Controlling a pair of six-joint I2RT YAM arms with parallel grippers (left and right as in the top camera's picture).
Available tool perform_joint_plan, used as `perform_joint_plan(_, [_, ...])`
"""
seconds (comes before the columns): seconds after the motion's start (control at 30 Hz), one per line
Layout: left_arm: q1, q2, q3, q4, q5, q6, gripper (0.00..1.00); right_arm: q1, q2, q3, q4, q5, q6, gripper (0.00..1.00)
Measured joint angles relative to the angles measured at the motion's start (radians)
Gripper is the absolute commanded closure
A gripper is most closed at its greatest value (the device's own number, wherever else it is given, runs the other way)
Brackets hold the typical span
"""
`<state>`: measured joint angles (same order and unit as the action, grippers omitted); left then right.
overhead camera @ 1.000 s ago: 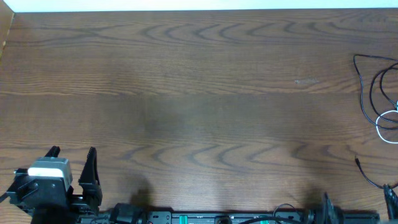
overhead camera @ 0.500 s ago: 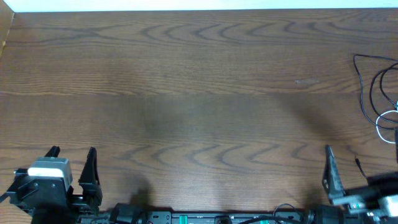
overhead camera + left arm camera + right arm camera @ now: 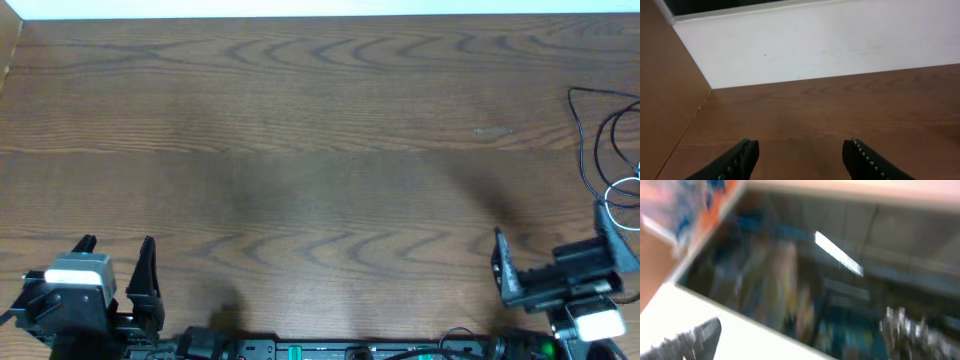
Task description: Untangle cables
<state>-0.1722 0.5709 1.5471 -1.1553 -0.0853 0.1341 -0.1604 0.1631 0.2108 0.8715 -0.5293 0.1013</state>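
The cables lie at the table's far right edge in the overhead view. The thin black cord (image 3: 585,160) makes loose loops, and the white cord (image 3: 620,190) curls beside it, partly cut off by the frame. My right gripper (image 3: 549,224) stands open at the front right, its right finger just short of the white cord and nothing between its jaws. Its wrist view is blurred and tilted up past a wall, the right gripper (image 3: 800,327) open there too, with no cable in sight. My left gripper (image 3: 117,250) sits open at the front left, far from the cables, with only bare wood between the jaws of the left gripper (image 3: 800,150).
A white wall (image 3: 815,45) borders the table's far edge, and a wooden side panel (image 3: 665,90) closes its left side. A black rail (image 3: 330,350) with the arm bases runs along the front edge.
My right arm has come up from the bottom right corner into view, and its open gripper has moved towards the cables. The left arm has not moved.
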Motion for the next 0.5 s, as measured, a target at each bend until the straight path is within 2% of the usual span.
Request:
perform_joint_plan(0.07, [0.000, 0.000, 0.000, 0.001, 0.000, 0.000, 0.41, 0.000, 0.005, -0.068, 0.081, 0.007, 0.035, 0.01])
perform_joint_plan(0.2, [0.000, 0.000, 0.000, 0.000, 0.000, 0.000, 0.41, 0.000, 0.004, -0.151, 0.106, 0.013, 0.077, 0.01])
perform_joint_plan(0.5, [0.000, -0.001, 0.000, 0.000, 0.000, 0.000, 0.41, 0.000, 0.004, -0.201, -0.048, 0.078, 0.101, 0.01])
